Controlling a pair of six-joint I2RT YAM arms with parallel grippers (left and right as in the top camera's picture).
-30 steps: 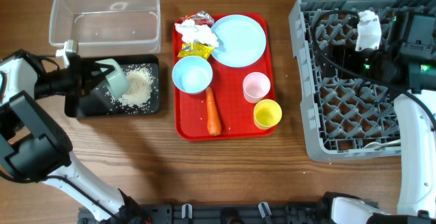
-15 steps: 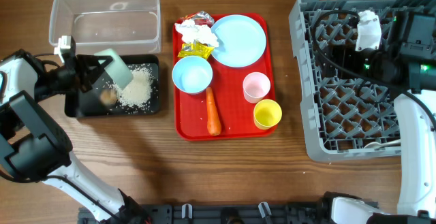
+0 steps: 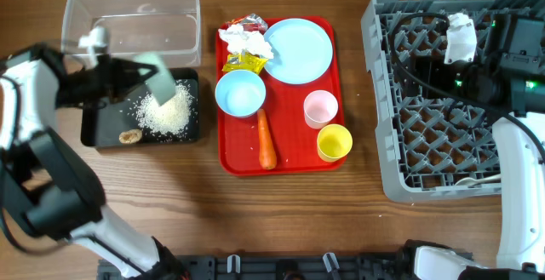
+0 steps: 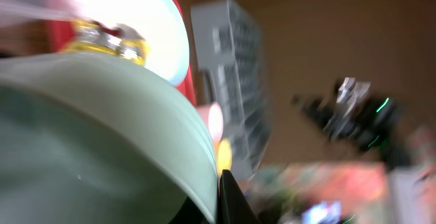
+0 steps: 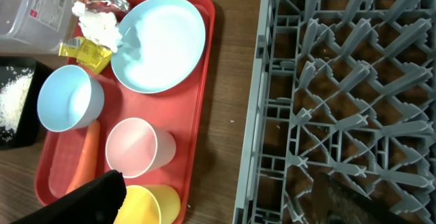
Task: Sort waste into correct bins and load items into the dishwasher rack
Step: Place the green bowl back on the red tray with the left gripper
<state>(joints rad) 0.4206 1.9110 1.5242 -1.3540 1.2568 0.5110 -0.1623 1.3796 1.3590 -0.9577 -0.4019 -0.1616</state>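
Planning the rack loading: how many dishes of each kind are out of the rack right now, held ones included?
Plates: 1, light-blue plate on the red tray.
Bowls: 2, blue bowl on that tray, pale green bowl held in the left gripper.
Cups: 2, pink cup and yellow cup, same tray.
Total: 5.

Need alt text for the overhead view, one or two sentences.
The left gripper holds a pale green bowl tilted over the black tray, where rice and a brown lump lie. A red tray of dishes sits mid-table; the grey rack stands at right.
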